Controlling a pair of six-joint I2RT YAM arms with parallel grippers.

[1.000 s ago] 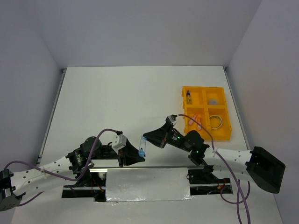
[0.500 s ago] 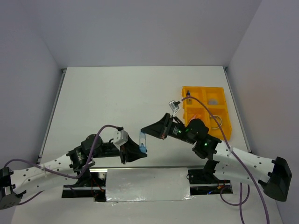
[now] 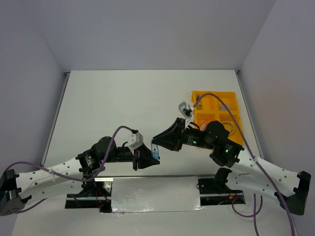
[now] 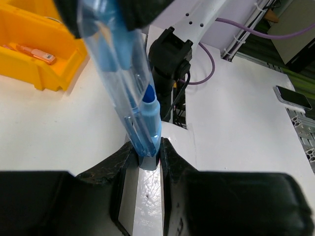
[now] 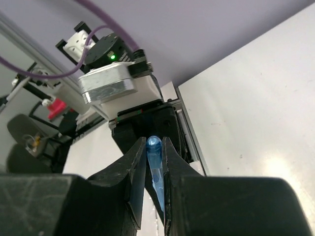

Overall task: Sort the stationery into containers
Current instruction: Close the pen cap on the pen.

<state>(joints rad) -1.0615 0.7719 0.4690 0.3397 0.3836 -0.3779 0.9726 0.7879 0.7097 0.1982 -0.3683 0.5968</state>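
A blue translucent pen-like tube hangs between my two grippers above the table's near edge. My left gripper is shut on its lower end; in the left wrist view the tube rises from between the fingertips of that gripper, with a blue cap inside it. My right gripper is shut on the upper end; in the right wrist view the tube's rounded tip sits at the fingertips of that gripper. The yellow-orange tray stands at the right, partly behind my right arm.
A tan ring lies in the tray's near right compartment. An orange clip-like piece lies in the tray in the left wrist view. A foil-covered plate spans the near edge between the arm bases. Purple cables loop over both arms.
My left gripper has moved slightly right and still clamps the tube's lower end. My right arm has lifted and turned its gripper, still holding the tube's upper end.
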